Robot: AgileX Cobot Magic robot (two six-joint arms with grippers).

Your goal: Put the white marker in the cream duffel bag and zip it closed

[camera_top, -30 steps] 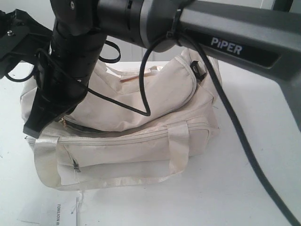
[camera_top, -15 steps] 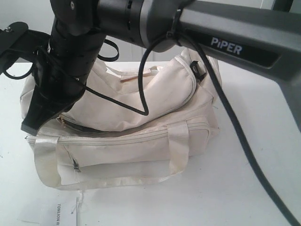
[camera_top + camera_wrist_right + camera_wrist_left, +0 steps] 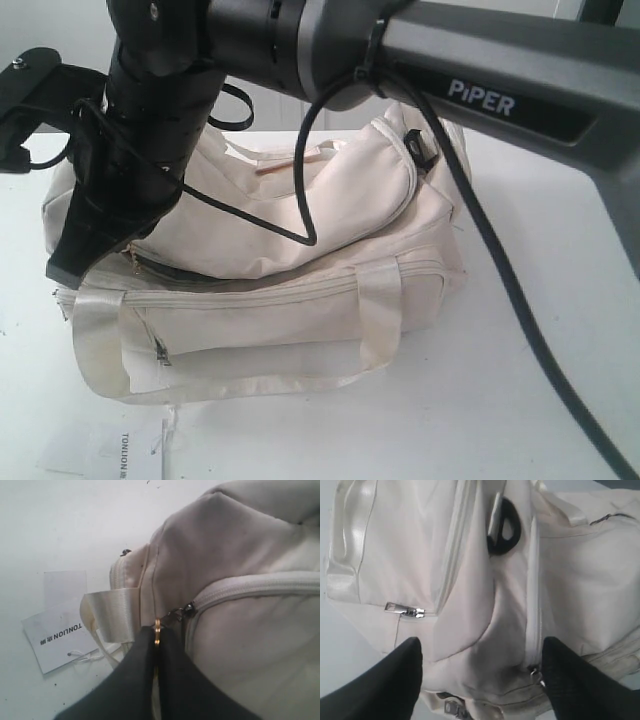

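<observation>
The cream duffel bag (image 3: pixel 300 300) lies on the white table, its top flap bulging and a dark gap showing along the main zip (image 3: pixel 180 272). My right gripper (image 3: pixel 157 630) has reached across to the bag's left end and is shut on the small gold charm (image 3: pixel 157 626) of the zip pull. My left gripper (image 3: pixel 480 647) is open, its fingers (image 3: pixel 410 655) spread over one end of the duffel bag (image 3: pixel 485 605), near a black strap ring (image 3: pixel 502 527). The white marker is out of view.
A paper tag printed TONLION (image 3: pixel 125 450) lies on the table (image 3: pixel 520 420) in front of the bag and shows as the tag (image 3: pixel 55 635). The right arm (image 3: pixel 480 70) and its black cable (image 3: pixel 500 270) pass over the bag. A front pocket zip pull (image 3: pixel 162 352) hangs low.
The left arm at the far left has not moved. My right gripper stays shut at the bag's left end, moved only slightly leftward.
</observation>
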